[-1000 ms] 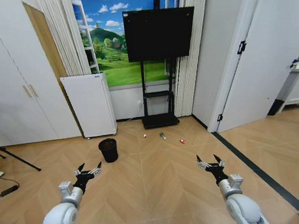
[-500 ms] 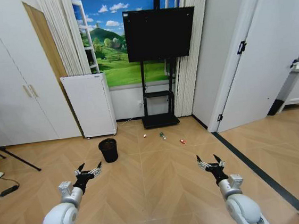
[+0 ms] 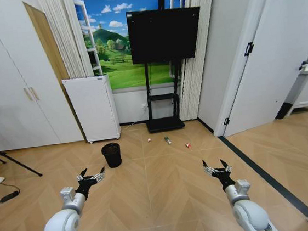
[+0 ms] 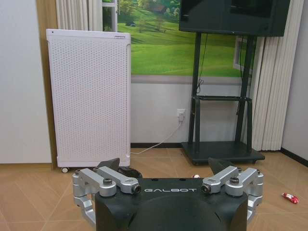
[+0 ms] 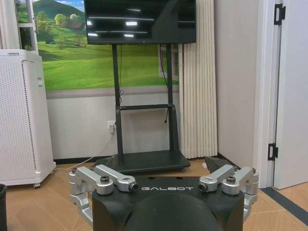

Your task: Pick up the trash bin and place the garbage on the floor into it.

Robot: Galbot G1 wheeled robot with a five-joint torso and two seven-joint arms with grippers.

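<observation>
The trash bin, small, black and round, stands upright on the wooden floor ahead and to the left, in front of a white appliance. The garbage lies to its right near the TV stand: a white-and-red scrap, a small bottle and a red bit. My left gripper hovers open and empty, short of the bin. A little lower on the other side, my right gripper is open and empty too, well short of the litter. The left wrist view catches the red bit on the floor.
A tall white perforated appliance stands against the back wall. Beside it is a TV on a black stand with a low base. A tripod leg and cable lie far left. A dark floor strip runs along the right.
</observation>
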